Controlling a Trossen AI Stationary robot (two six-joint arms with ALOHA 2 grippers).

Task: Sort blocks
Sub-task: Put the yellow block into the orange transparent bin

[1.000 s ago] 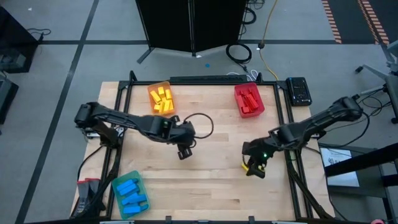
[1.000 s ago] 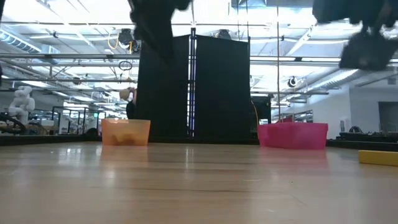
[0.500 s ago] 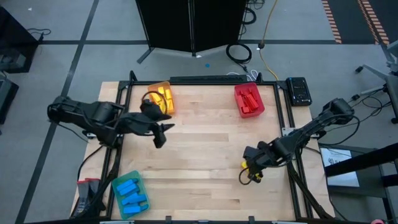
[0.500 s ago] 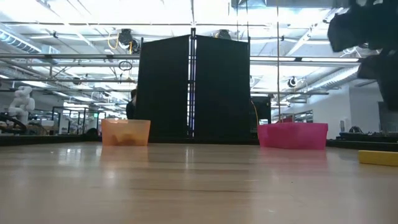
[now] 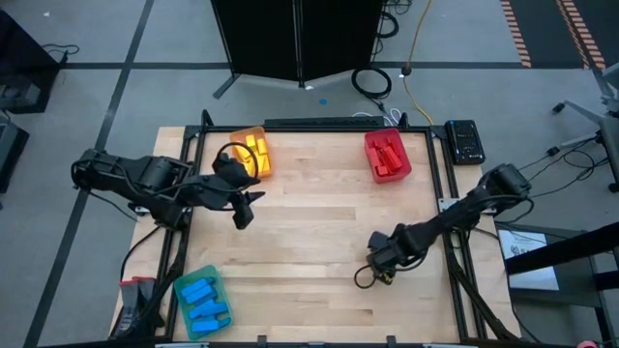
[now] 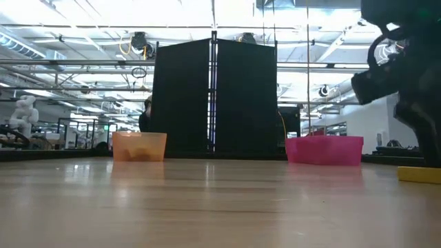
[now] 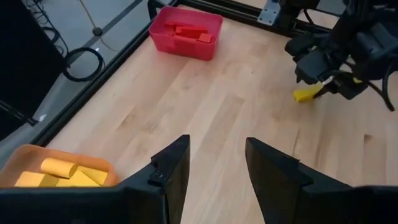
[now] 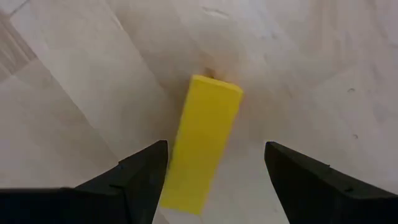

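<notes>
Yellow block: laid flat on the bench, right of centre, between the wide-spread fingers of the right gripper (not gripped). Left gripper: held beside the orange tray of yellow blocks, fingers parted, nothing between them. Red tray and blue tray: filled with matching blocks.

The left gripper is held out from the table's nine o'clock side, its arm bent, and its two fingers are seen apart with nothing between them. The right gripper is reached in low from three o'clock toward five o'clock (arm stretched long), fingers spread wide, nothing gripped.
</notes>
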